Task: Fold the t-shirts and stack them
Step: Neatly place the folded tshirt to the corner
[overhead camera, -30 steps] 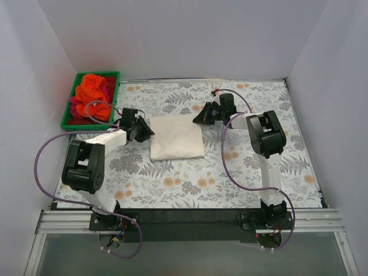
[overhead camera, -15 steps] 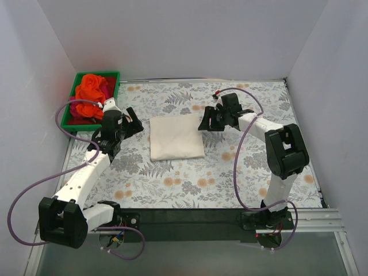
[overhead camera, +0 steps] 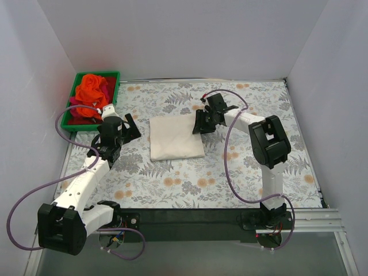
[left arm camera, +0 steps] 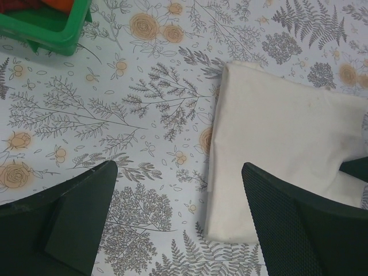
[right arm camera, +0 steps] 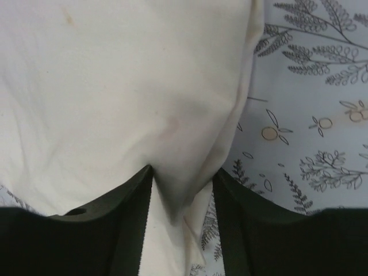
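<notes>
The cream t-shirt (overhead camera: 175,138) lies folded into a rectangle in the middle of the floral tablecloth. My left gripper (overhead camera: 127,127) hovers just left of it, open and empty; in the left wrist view the cream t-shirt (left arm camera: 276,138) reaches under the right finger and bare tablecloth lies between the fingertips (left arm camera: 179,169). My right gripper (overhead camera: 200,125) is at the shirt's right edge, closing on a puckered fold of the cream t-shirt (right arm camera: 115,86) between its fingers (right arm camera: 183,178). Orange t-shirts (overhead camera: 92,92) and a red-magenta one (overhead camera: 77,107) sit crumpled in the bin.
A green bin (overhead camera: 70,109) stands at the table's far left corner; its corner also shows in the left wrist view (left arm camera: 52,29). White walls close in the table on three sides. Purple cables loop beside both arms.
My left gripper has let go of the shirt's left edge, opened and drawn back to the left. The right gripper has opened and is now closing on a fold at the shirt's right edge.
</notes>
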`<action>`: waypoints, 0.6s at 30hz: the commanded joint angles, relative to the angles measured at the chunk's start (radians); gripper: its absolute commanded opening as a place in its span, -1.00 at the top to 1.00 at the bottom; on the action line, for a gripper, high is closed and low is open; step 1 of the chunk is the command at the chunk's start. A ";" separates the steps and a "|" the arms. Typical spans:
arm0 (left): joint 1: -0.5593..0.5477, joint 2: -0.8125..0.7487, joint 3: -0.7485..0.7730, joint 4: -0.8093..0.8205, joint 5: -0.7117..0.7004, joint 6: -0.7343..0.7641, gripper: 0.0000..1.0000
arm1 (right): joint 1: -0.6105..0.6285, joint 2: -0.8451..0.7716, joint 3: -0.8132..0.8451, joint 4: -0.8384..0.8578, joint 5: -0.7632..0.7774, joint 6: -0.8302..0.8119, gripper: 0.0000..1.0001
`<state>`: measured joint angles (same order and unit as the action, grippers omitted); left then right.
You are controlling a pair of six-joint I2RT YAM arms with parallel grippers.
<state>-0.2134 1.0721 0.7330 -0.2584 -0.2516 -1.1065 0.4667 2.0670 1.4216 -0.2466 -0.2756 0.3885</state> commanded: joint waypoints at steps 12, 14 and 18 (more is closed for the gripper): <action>-0.003 -0.081 -0.012 0.013 -0.051 0.017 -0.66 | -0.166 0.053 0.128 -0.197 0.461 -0.321 0.97; -0.003 -0.075 -0.011 0.015 -0.049 0.013 -0.65 | -0.213 0.054 0.152 -0.200 0.554 -0.433 0.97; -0.003 -0.055 -0.012 0.019 -0.054 0.011 -0.64 | -0.269 0.117 0.226 -0.174 0.883 -0.670 0.97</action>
<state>-0.2134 1.0203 0.7277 -0.2539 -0.2745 -1.1034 0.2558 2.1323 1.5951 -0.3820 0.2363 -0.0269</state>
